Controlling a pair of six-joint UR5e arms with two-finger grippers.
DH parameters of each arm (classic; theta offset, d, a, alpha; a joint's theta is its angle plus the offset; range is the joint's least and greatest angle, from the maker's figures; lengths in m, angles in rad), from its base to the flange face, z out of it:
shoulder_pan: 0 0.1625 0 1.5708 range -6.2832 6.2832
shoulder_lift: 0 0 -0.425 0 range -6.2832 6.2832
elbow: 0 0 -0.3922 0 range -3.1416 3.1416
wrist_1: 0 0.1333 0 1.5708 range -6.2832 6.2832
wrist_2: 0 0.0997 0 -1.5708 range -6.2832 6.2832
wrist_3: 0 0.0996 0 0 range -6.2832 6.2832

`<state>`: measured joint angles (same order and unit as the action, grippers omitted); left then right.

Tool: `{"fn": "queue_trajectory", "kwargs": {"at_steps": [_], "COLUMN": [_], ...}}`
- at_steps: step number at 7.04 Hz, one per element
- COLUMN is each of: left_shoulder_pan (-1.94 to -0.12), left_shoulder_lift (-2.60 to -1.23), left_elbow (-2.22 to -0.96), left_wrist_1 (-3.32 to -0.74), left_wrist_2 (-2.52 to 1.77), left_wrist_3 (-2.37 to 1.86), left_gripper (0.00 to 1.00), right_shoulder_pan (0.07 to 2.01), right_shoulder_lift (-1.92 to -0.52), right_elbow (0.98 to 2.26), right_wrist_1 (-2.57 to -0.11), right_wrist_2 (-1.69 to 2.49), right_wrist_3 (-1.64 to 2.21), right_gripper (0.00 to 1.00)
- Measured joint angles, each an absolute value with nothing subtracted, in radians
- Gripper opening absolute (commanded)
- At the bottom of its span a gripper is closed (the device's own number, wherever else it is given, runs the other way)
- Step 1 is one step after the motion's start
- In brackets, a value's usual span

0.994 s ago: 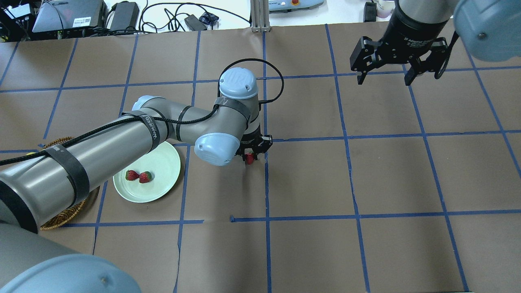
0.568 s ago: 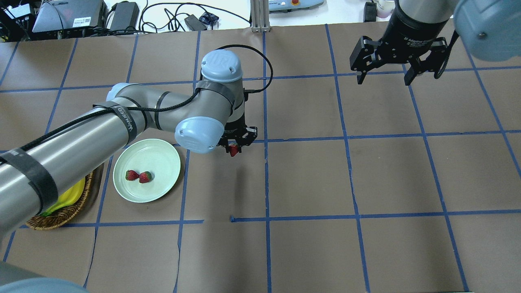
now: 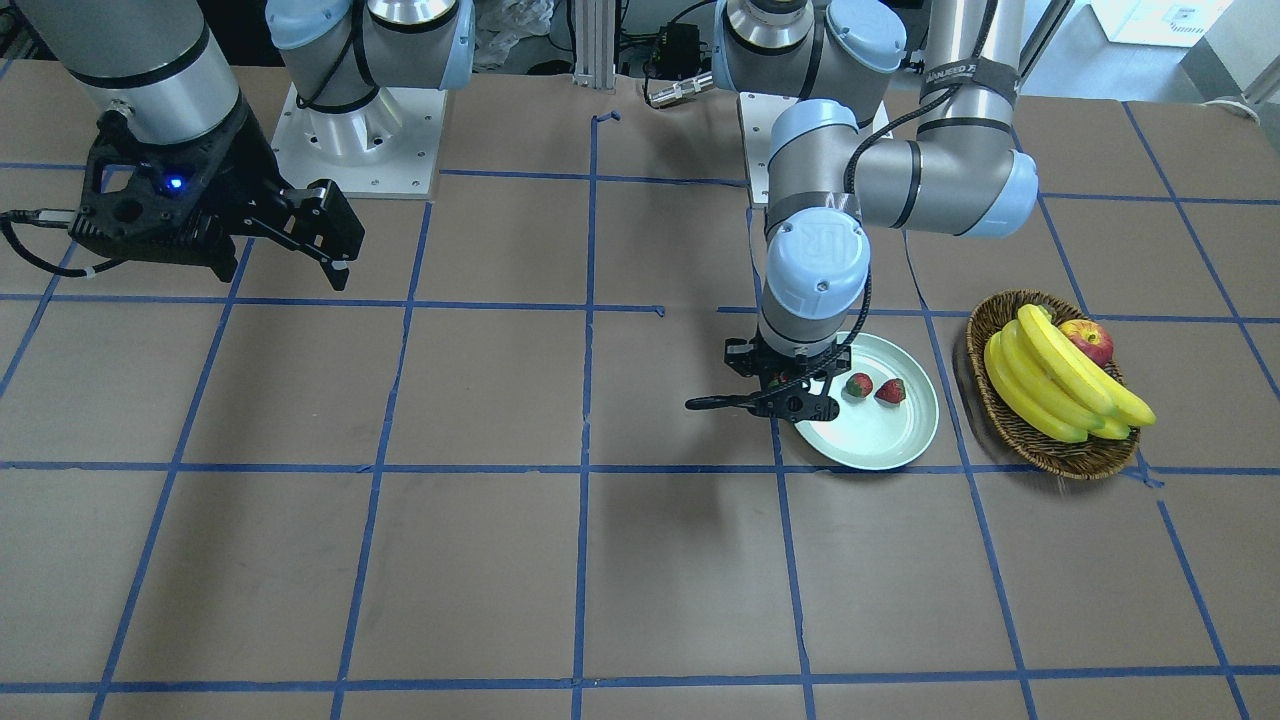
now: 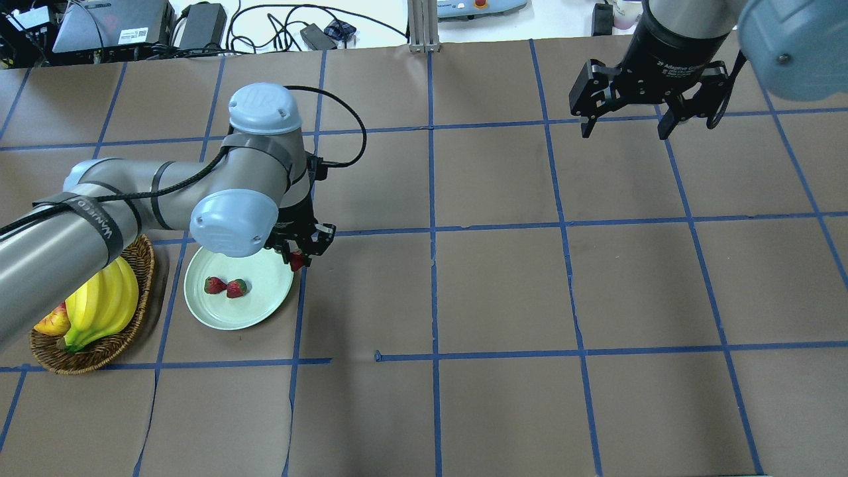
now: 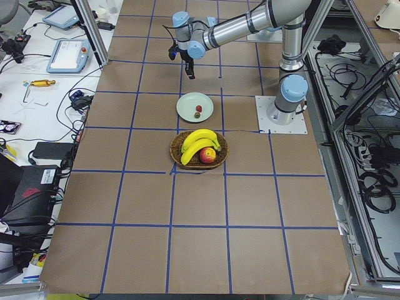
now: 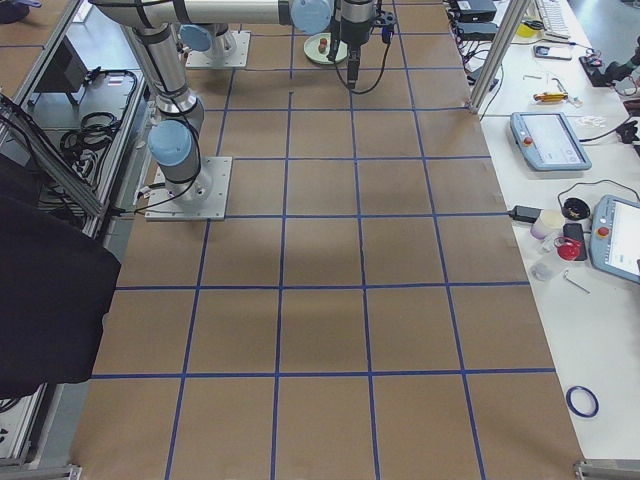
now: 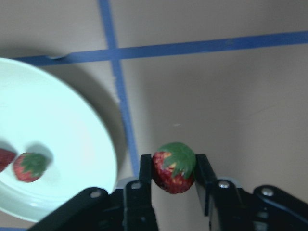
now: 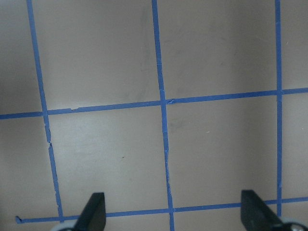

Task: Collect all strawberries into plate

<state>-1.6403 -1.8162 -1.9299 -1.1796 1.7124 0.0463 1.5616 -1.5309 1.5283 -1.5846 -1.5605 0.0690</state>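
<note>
My left gripper (image 4: 299, 254) is shut on a small red strawberry (image 4: 297, 262) with a green top, held above the table just off the plate's right rim. The left wrist view shows the strawberry (image 7: 174, 167) pinched between both fingers over brown paper beside the plate (image 7: 62, 120). The pale mint plate (image 4: 238, 313) holds two more strawberries (image 4: 214, 285) (image 4: 237, 288), side by side left of its middle. They also show in the front view (image 3: 858, 385) (image 3: 891, 391). My right gripper (image 4: 623, 126) is open and empty, high over the far right of the table.
A brown wicker basket (image 4: 93, 358) with yellow bananas (image 4: 106, 301) and a red-yellow apple (image 4: 53, 321) stands just left of the plate. The table is brown paper with a blue tape grid. Cables and devices lie beyond the far edge.
My left arm has swung left, carrying the strawberry from near the table's middle to the plate's right rim. The basket is now uncovered. The right arm has not moved.
</note>
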Motion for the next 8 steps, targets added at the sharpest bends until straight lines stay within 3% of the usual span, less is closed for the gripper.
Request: {"fn": "queue_trajectory", "kwargs": {"at_steps": [4,5,6,8], "left_shoulder_pan": [-1.519,-1.517,-1.516,-1.516], "left_shoulder_lift": [-1.783,-1.788,-1.791,-1.789], "left_elbow": [-2.101,-2.108,-2.11,-2.108], "left_wrist_1": [-1.032,-1.007,-0.998,-0.992], "left_wrist_2": [1.739,1.738,1.737,1.738], "left_wrist_3": [0.186,0.189,0.193,0.197], "left_gripper": [0.32,0.43,0.78,0.97], "right_shoulder_pan": [1.562,1.562,1.562,1.561], "right_shoulder_lift": [-1.531,-1.53,-1.53,-1.53], "right_elbow": [1.526,1.525,1.526,1.526], "right_wrist_1": [-1.585,-1.585,-1.585,-1.585], "right_wrist_2": [-1.56,-1.56,-1.56,-1.56], "right_wrist_3": [0.069,0.069,0.069,0.069], "right_gripper": [1.0,1.0,1.0,1.0]}}
